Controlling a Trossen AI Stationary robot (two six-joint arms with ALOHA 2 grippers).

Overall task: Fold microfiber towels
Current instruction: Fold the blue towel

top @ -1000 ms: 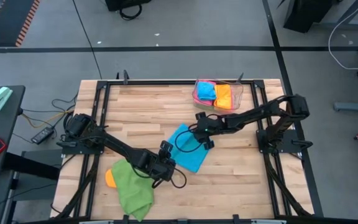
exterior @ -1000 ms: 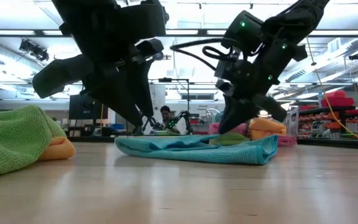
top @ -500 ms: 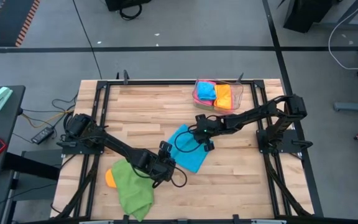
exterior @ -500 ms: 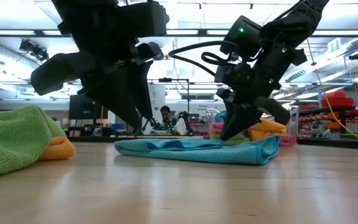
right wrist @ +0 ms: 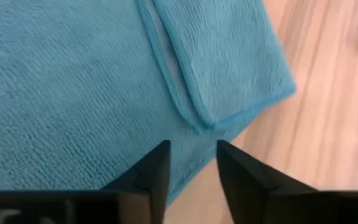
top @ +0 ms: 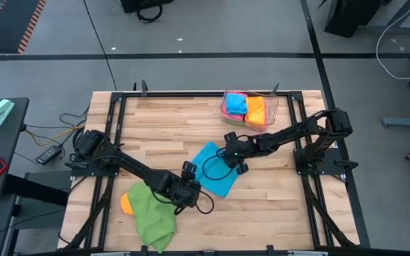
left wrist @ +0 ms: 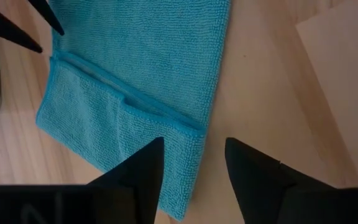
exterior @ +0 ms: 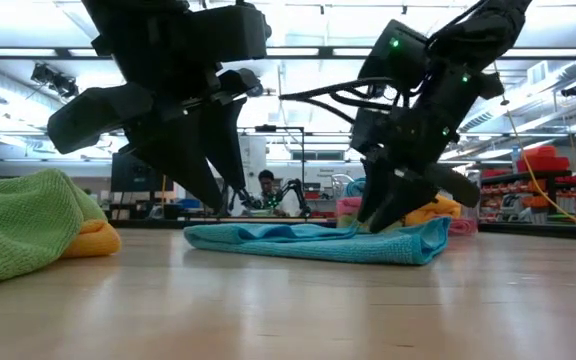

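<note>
- A sky-blue towel (top: 215,169) lies folded on the wooden table (top: 169,128), near the middle, between the 2 grippers.
- In the left wrist view the same cloth (left wrist: 135,74) shows a folded flap with a raised hem edge running across it.
- The left gripper (top: 188,186) sits at the towel's near corner; its 2 dark fingers (left wrist: 135,174) stand apart with a clear gap, the cloth's corner edge lying below that gap, nothing clamped.
- The right gripper (top: 235,158) is at the towel's far side, above the cloth; its fingers (right wrist: 151,168) are parted by a narrow gap and hold nothing, with the blue hem just beyond the tips.
- In the low view both dark arms hang in front of the room and hide much of what is behind them; the blue towel (exterior: 318,240) lies flat under them.
- A green towel (top: 151,217) lies crumpled near the table's front left, resting partly over an orange towel (top: 126,203).
- A clear plastic tray (top: 270,107) stands at the table's far edge, right of centre; in it lie a blue cloth (top: 235,106) and an orange cloth (top: 255,109) side by side, with a pink cloth (top: 226,114) showing at the rim.
- A person (exterior: 265,185) shows far back in the room, small, between the arms.
</note>
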